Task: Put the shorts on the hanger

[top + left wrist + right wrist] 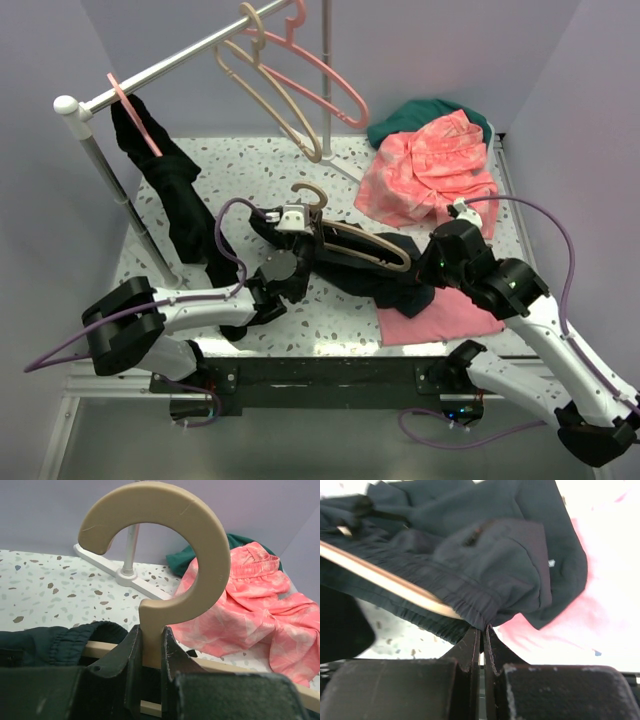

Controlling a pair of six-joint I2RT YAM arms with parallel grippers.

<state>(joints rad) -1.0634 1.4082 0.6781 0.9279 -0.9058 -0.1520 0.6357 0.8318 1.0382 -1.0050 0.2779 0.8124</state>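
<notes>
Overhead view of a speckled table (330,312). The shorts (395,285) lie crumpled just to the 4 o'clock side of centre, partly over a pink folded cloth (440,315). The hanger (212,555) is held up above the table, its hook toward 10 o'clock and its shoulders running toward 4 o'clock.

The left gripper (150,640) is clamped on the hanger's neck, just under the hook. The right gripper (481,630) is at the shorts' 3 o'clock edge. It is closed tight, with the elastic waistband hem seemingly nipped between the tips.

Handling, as a judgement: the shorts look light, limp and thin. They will likely sag and slide off a smooth bar, so the gathered waistband is the firmest place to hold them. The hanger looks rigid and light (the neck gives good control of its tilt).

Hard to make out:
- Whether the hanger's arm has slipped inside the waistband or only lies across it.
- Which part of the dark folds is a leg.
</notes>
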